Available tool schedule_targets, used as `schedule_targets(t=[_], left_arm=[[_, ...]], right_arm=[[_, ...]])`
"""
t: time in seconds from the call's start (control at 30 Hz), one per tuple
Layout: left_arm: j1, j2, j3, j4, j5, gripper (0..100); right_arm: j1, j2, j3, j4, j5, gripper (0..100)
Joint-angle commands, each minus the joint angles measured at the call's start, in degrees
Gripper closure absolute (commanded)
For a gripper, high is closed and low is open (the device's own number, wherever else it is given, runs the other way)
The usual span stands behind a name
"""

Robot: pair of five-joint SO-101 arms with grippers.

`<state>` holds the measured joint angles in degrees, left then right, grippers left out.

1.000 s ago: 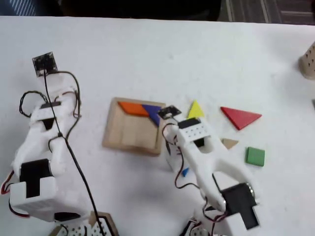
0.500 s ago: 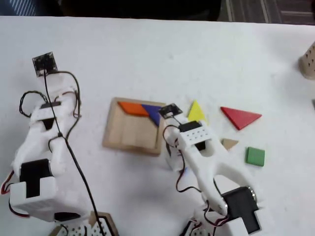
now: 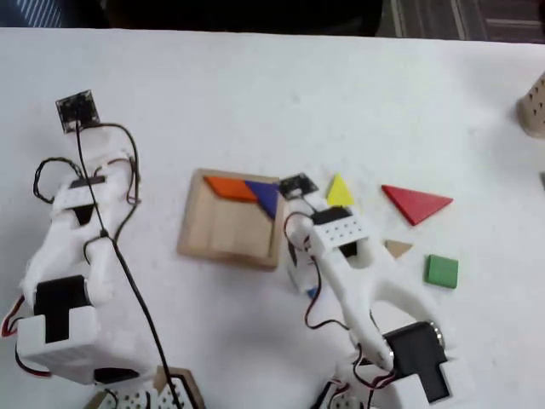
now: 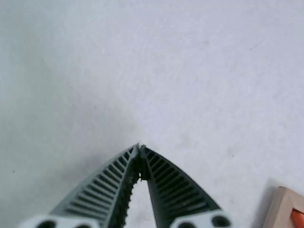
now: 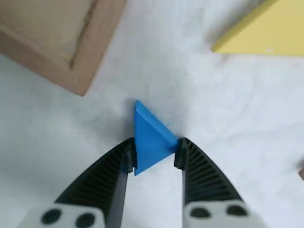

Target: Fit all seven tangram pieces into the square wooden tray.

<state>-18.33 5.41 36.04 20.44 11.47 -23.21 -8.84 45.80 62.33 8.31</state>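
- Since a second ago the right jaws have edged slightly forward, clenched on the small blue triangle, which sits just beside a corner of the wooden tray.
- That piece looks light, stiff and smooth-painted (so apt to pivot); pinching its opposite edges near the broad middle seems safest.
- The left jaws are closed on nothing, over bare tabletop.

— Which colours are seen in the wooden tray?
— Pale wood is shown, with an orange piece and a dark blue piece inside.
— And at its three o'clock, on the white tabletop?
— A yellow triangle, red triangle, green square and tan piece are seen. A bright blue triangle is flanked by the black, ribbed right jaws.
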Motion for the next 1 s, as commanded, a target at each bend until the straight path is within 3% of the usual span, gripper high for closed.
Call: schedule_targets(t=[0.0,0.3,0.5,0.67,0.97], left_arm=[[1.2,-0.3,-2.9,0.1,0.2,98],[1.2,-0.2,-3.1,-0.2,0.2,98],[1.2,-0.2,-3.1,-0.2,0.2,98],[1.2,-0.2,-3.1,-0.3,0.2,98],[1.3,-0.2,-3.1,-0.2,0.2,98]], right_arm=[[1.1,-0.7,-8.2,4.0,-1.7,96.4],[-4.6,0.0,-23.2,8.5,-18.5,96.0],[-12.9,3.3,-25.0,-0.7,-27.8,95.9],[-13.7,7.5,-25.2,-4.2,-28.2,95.9],[-4.3,0.7,-24.8,-6.2,-23.9,95.9]])
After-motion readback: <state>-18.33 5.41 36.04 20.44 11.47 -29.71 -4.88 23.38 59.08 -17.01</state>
